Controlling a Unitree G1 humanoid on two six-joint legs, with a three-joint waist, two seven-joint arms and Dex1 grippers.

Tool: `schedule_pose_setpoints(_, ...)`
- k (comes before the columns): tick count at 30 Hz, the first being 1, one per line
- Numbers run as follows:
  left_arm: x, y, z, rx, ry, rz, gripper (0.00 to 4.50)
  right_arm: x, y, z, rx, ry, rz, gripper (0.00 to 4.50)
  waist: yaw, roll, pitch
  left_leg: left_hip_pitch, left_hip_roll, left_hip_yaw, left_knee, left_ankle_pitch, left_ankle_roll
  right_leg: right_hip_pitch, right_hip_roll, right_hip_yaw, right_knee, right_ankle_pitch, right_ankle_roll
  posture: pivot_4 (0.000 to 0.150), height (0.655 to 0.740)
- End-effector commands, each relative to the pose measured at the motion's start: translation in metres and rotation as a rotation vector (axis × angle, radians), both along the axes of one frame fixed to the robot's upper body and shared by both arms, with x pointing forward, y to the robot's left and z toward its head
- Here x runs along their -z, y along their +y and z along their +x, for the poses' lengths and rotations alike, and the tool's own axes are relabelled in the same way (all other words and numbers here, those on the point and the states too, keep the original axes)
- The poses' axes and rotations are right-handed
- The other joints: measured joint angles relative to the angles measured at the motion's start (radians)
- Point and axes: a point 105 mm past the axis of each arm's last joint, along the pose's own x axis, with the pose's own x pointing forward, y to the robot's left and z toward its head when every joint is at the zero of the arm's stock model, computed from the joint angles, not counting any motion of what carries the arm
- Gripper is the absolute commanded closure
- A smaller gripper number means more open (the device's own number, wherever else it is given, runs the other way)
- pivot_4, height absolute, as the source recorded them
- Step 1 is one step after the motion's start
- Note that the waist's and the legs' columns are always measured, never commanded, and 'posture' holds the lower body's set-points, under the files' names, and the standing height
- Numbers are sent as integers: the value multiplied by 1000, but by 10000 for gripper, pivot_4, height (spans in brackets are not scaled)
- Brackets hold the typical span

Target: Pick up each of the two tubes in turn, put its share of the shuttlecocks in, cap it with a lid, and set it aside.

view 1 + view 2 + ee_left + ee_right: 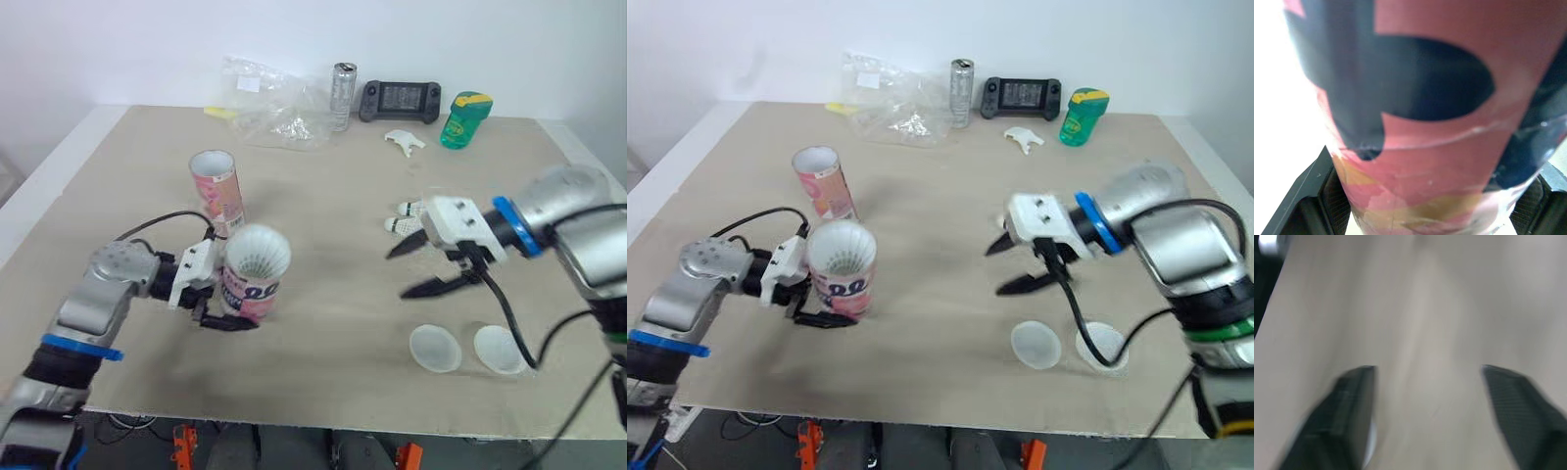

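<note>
Along the far edge of the beige worktop [333, 304] lie a crumpled clear plastic bag [274, 103] at left, an upright silver can [343, 96] just right of it, a black handheld game console [400, 100], and a green container [464, 119]. A small white object [404, 141] lies just nearer than the console.

Lids [434, 349] lie right of the nearer tube [255, 276] — shuttlecocks [400, 225] behind.

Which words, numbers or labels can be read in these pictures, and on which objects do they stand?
"00", uncertain, part of a larger dark print: on the pink tube held by the left hand.
Second tube: print too blurred to read.
Green bottle, yellow label: too small to read.
Silver can: too small to read.
Console screen: unreadable.
</note>
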Motion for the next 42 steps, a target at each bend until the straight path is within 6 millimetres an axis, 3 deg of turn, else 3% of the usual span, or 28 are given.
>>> schedule_pose_setpoints(1,7,-17,4,12,-15,-55,7299,6,-14,-6,-30,2,-95,5195,-4,0,0,0,0,0,0,0,0,0,0,0,0,0,0,1500,7236)
schedule_pose_setpoints(8,41,-43,2,8,70,-91,7299,38,-31,-2,21,69,-174,5195,-13,0,1,1,-1,0,3,0,0,2,0,1,0,0,6,1500,7236)
schedule_pose_setpoints(15,78,-42,0,-36,128,-41,7299,55,-32,4,41,68,-203,5195,-15,0,0,3,-1,0,3,1,-1,4,0,2,0,1,8,1500,7236)
schedule_pose_setpoints(25,82,-42,5,-45,94,-33,7299,79,-33,2,1,46,-303,5195,-16,1,0,16,-1,0,3,1,-2,17,-1,3,-1,-1,8,1500,7236)
schedule_pose_setpoints(28,82,-42,7,-51,94,-32,7299,82,-31,2,-4,42,-309,12292,-16,0,-1,18,-1,0,3,2,-3,18,-1,3,-1,-1,7,1500,7236)
schedule_pose_setpoints(35,82,-44,9,-63,99,-47,7299,75,-22,2,-34,51,-285,44837,-17,-2,-2,20,-1,1,3,4,-6,19,-1,4,-1,1,7,1500,7236)
schedule_pose_setpoints(42,81,-44,10,-71,105,-54,7299,53,-2,1,-76,44,-187,44837,-17,-1,-2,20,-1,1,3,4,-6,19,-1,4,-1,1,7,1500,7236)
